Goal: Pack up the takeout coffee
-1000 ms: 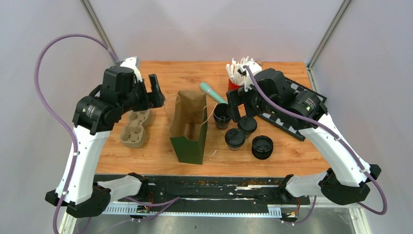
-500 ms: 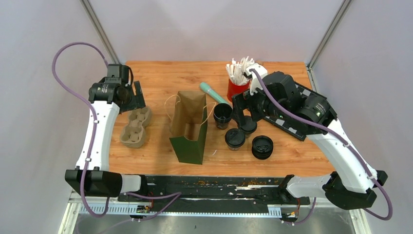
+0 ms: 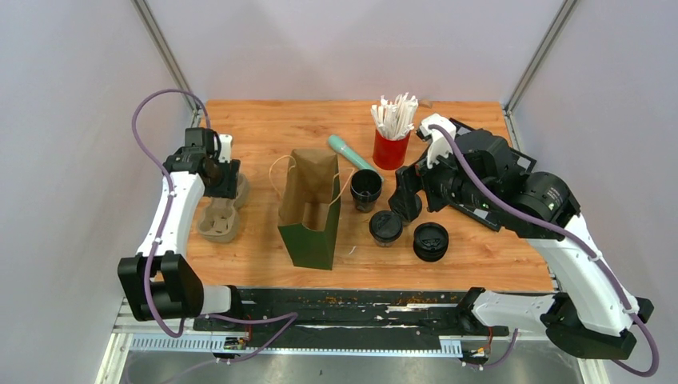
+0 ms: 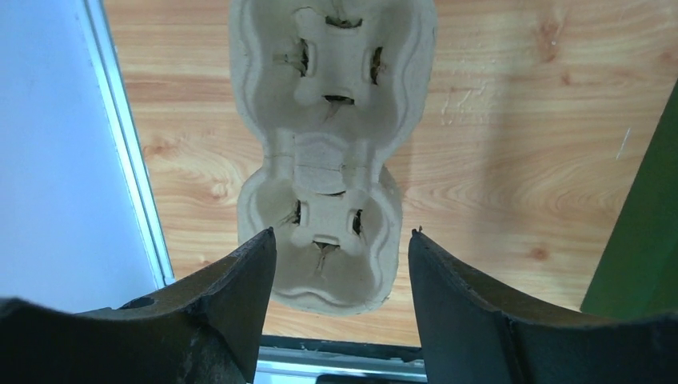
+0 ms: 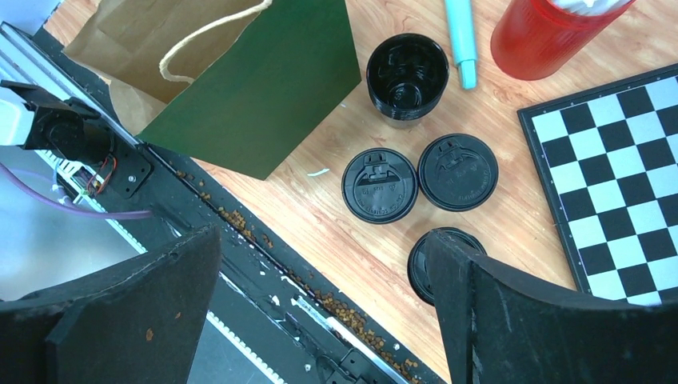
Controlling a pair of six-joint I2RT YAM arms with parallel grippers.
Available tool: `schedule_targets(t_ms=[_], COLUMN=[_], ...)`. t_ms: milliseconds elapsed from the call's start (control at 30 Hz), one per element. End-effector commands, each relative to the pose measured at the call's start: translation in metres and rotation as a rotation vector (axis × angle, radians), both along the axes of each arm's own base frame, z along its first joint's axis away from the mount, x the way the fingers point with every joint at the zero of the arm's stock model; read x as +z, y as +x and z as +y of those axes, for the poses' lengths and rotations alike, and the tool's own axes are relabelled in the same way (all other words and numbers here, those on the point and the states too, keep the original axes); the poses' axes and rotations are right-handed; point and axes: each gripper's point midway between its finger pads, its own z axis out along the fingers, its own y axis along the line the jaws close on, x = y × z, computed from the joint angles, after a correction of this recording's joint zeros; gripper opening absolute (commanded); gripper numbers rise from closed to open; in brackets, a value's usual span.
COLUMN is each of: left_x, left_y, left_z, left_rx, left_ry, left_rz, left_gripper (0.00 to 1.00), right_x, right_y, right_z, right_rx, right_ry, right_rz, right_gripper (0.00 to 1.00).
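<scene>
Left gripper (image 4: 341, 233) has dropped from mid-air over the table (image 3: 480, 268) toward the cup carrier (image 4: 332, 104). Its jaws are narrowing but still apart, in the air above one end; they don't touch it yet. Carrier lies flat at the table's left edge, left of the paper bag (image 3: 312, 212).

Right gripper (image 5: 324, 234) has backed off and hangs released, jaws wide, above the lidded cups (image 5: 380, 186).

Judgement: carrier pickup starting; nothing packed yet.
</scene>
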Motion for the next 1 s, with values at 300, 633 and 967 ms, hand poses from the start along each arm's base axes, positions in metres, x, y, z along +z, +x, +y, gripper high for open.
schedule_targets(t_ms=[300, 633, 967], left_x=[-0.021, -0.049, -0.056], left_y=[0.018, 0.036, 0.037], left_z=[0.025, 0.021, 0.022], left_rx=[-0.11, -0.083, -0.078], left_ry=[0.075, 0.014, 0.008], left_rz=[0.003, 0.022, 0.04], left_gripper=[0.64, 0.59, 0.56], right_x=[-0.017, -0.017, -0.021], right_y=[0.006, 0.016, 0.023], right_z=[0.006, 0.007, 0.011], right_rx=[0.015, -0.002, 0.001], right_ry=[-0.03, -0.048, -0.072], right_rz=[0.012, -0.015, -0.014], right_gripper=[0.99, 0.99, 1.0])
